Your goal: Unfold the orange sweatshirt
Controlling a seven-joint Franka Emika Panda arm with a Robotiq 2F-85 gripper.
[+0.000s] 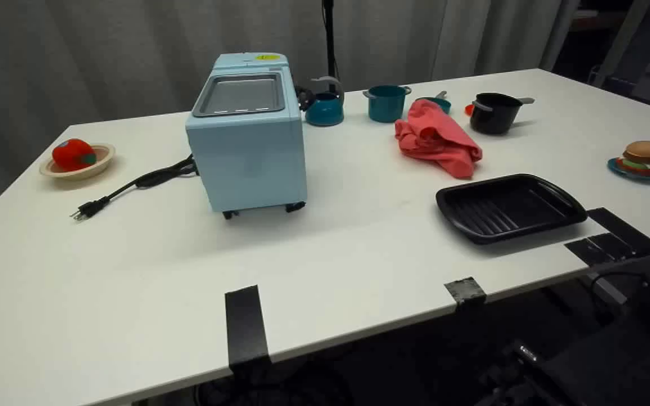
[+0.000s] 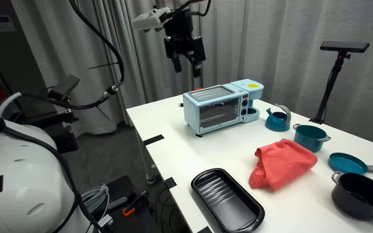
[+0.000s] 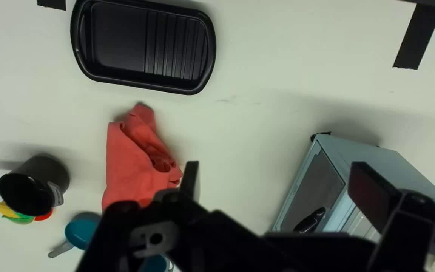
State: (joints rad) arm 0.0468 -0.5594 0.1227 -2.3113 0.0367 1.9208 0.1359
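Note:
A coral-orange cloth, seemingly the sweatshirt, lies in a crumpled, folded heap on the white table. It shows in both exterior views (image 1: 438,140) (image 2: 283,165) and left of centre in the wrist view (image 3: 128,166). Its lower part there is hidden behind a finger. I cannot tell sleeves or a collar. My gripper (image 2: 187,69) is high above the table near the toaster oven, well apart from the cloth. In the wrist view its fingers (image 3: 275,168) are wide apart with nothing between them. The gripper is out of view in an exterior view.
A light-blue toaster oven (image 2: 219,110) stands beside the cloth. A black baking pan (image 2: 228,200) lies near the front edge. A teal kettle (image 2: 277,121), teal pot (image 2: 309,137), teal frying pan (image 2: 346,162) and black pot (image 2: 359,197) stand around the cloth. A toy burger (image 1: 645,158) lies farther off.

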